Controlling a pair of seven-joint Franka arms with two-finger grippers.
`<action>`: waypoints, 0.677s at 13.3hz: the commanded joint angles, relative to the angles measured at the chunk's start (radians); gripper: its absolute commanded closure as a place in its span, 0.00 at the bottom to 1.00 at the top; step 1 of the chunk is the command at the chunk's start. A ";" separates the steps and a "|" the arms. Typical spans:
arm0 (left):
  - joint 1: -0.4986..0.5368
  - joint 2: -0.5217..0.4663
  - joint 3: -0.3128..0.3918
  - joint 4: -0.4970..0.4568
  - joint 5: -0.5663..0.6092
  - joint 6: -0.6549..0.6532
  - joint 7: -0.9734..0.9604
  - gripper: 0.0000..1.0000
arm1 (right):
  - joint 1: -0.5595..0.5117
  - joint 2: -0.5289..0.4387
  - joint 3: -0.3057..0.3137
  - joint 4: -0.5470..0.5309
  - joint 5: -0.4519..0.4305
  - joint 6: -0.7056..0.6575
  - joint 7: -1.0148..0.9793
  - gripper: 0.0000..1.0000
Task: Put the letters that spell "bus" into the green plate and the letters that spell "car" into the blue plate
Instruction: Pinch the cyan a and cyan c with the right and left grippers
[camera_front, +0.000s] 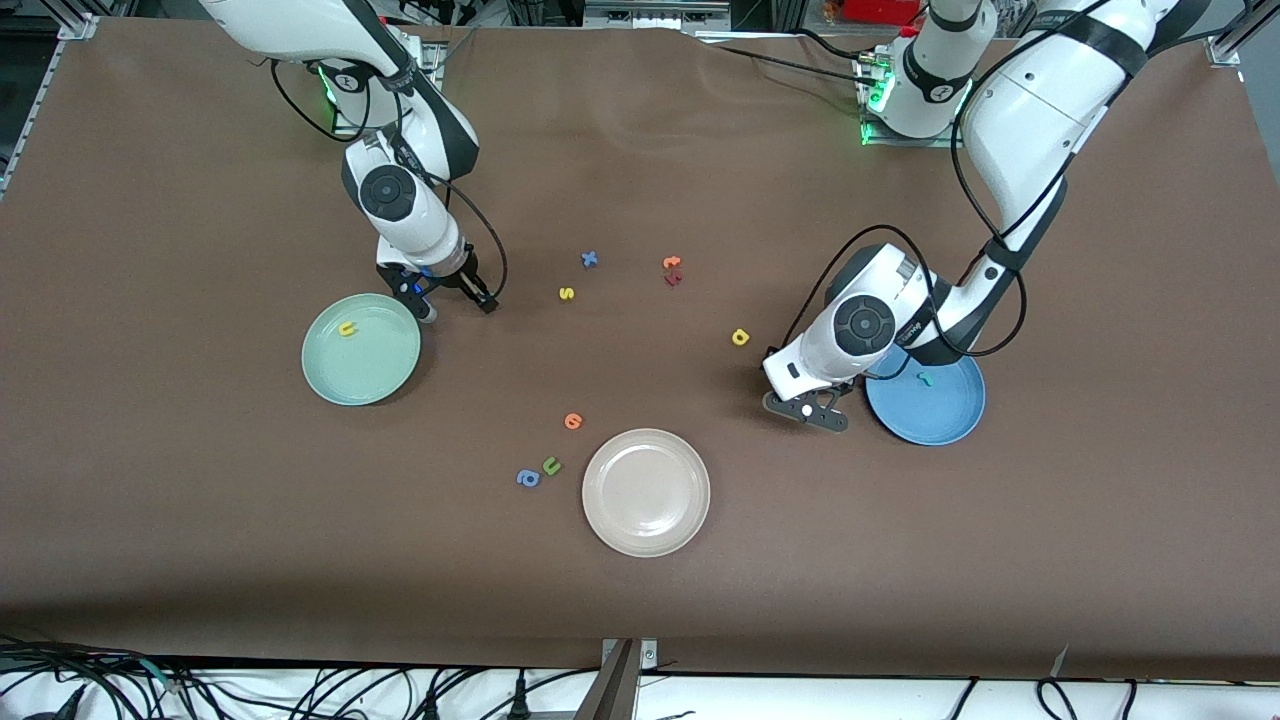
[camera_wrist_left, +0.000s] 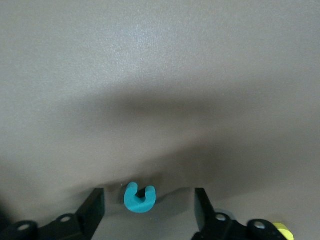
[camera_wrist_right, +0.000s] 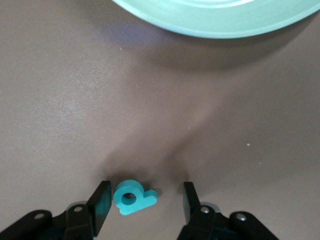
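The teal c (camera_wrist_left: 140, 198) lies flat on the brown table between the fingers of my left gripper (camera_wrist_left: 148, 195), which is open with a gap on both sides. That gripper (camera_front: 808, 410) is low beside the blue plate (camera_front: 940, 425), which holds the teal r (camera_front: 925, 378). My right gripper (camera_wrist_right: 146, 190) is open around the teal b (camera_wrist_right: 134, 196); one finger (camera_wrist_right: 102, 204) is close to it, the other well apart. It (camera_front: 458, 305) stands next to the green plate (camera_front: 365, 375), where the yellow u (camera_front: 347, 328) lies. The yellow s (camera_front: 567, 293) and yellow a (camera_front: 740, 337) lie on the table.
A beige plate (camera_front: 646, 491) sits nearer the front camera at mid-table. A blue x (camera_front: 590, 259), an orange letter (camera_front: 672, 263) and a red letter (camera_front: 673, 278) lie mid-table. Another orange letter (camera_front: 573, 421), the green u (camera_front: 551, 465) and a blue a (camera_front: 528, 478) lie beside the beige plate.
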 joint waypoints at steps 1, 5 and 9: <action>0.009 -0.041 -0.005 -0.047 0.040 0.012 -0.026 0.46 | 0.004 0.000 -0.001 -0.013 -0.019 0.040 0.026 0.34; 0.012 -0.036 -0.005 -0.053 0.040 0.019 -0.026 0.51 | 0.013 0.002 0.001 -0.014 -0.019 0.042 0.026 0.34; 0.013 -0.031 -0.004 -0.047 0.040 0.019 -0.023 0.82 | 0.013 0.022 0.001 -0.014 -0.019 0.065 0.025 0.35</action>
